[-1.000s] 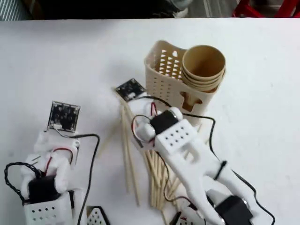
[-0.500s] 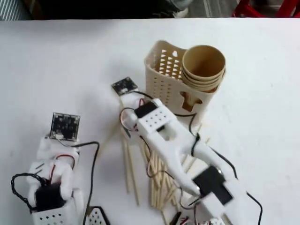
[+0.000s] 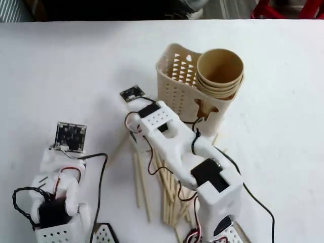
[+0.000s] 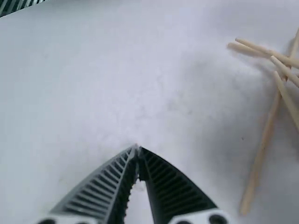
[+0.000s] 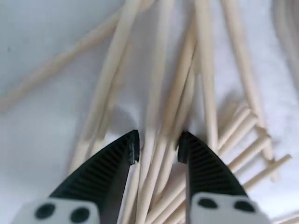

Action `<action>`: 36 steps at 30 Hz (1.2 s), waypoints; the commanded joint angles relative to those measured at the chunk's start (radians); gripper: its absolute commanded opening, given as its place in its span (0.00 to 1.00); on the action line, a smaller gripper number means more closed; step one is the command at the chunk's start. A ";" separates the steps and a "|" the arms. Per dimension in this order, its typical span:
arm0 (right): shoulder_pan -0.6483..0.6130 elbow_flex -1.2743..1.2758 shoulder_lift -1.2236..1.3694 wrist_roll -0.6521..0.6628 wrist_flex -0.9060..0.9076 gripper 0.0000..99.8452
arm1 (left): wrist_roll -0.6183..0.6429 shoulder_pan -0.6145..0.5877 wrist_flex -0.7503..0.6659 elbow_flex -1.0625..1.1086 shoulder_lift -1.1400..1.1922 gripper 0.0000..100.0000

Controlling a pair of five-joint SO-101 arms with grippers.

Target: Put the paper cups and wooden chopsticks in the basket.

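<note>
White table [image 3: 76, 66] carries the cream basket [image 3: 174, 88]. Stacked paper cups [image 3: 220, 68] already stand inside it, and wooden chopsticks [image 3: 167, 202] are heaped just in front of the basket. Up close, the right gripper [image 5: 158, 142] has its fingers parted astride several sticks. That arm has stretched forward toward the basket, bowed low. The left gripper [image 4: 138, 149], fingers pressed together, hovers well left of the basket.

- The table [image 3: 76, 61] is being lit brightly and evenly from above, and its white surface is being washed almost featureless.
- Soft, short shadows are being cast beside the chopsticks [image 5: 156, 93] in the right wrist view.
- A faint grey shade is being thrown on the table near the left gripper [image 4: 138, 149].
- The room beyond the table's far edge is being left dark.
</note>
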 commanded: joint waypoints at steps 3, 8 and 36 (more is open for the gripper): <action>0.012 -0.021 0.002 -0.003 0.004 0.02 | -0.008 -0.008 -0.015 -0.006 -0.012 0.02; 0.015 -0.017 -0.044 -0.003 0.010 0.02 | -0.008 -0.008 -0.015 -0.005 -0.012 0.02; -0.064 -0.023 -0.680 -0.003 0.042 0.02 | -0.009 -0.008 -0.018 0.005 -0.012 0.02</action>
